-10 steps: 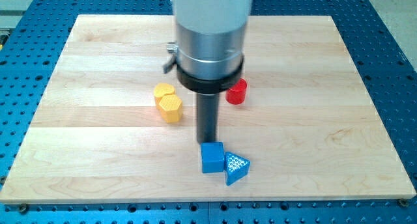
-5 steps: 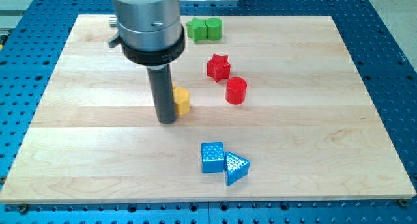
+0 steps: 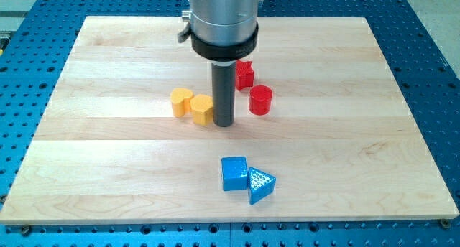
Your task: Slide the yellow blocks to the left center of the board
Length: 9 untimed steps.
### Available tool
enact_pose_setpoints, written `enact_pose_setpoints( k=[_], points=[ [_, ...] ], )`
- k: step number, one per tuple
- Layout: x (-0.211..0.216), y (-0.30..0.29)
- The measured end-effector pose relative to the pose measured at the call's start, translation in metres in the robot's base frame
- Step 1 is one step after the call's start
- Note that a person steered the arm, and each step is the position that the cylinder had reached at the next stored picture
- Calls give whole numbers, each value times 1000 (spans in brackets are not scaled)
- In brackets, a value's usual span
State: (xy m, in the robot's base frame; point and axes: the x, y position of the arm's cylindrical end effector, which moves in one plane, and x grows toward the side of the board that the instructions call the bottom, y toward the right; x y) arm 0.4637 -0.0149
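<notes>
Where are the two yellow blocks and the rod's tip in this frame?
Left yellow block (image 3: 181, 102): camera view, on its top face.
Right yellow block (image 3: 201, 109): camera view, middle of the block.
My tip (image 3: 224, 124): camera view, the rod's very end, just right of the right yellow block.

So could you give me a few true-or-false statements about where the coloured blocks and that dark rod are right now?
1. My tip stands just to the view's right of the two yellow blocks. True.
2. The yellow blocks lie at the wooden board's left edge. False: they sit near the middle.
3. The blue cube touches the blue triangular block. True.
4. The red cylinder lies at the view's left of the yellow blocks. False: it is to their right, beyond the rod.
</notes>
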Motion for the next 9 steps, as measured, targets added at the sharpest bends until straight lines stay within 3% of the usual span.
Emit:
enact_pose_setpoints(
  k=[3, 6, 9],
  points=[
    [-30, -47],
    [-32, -121],
    [-60, -127]
  ],
)
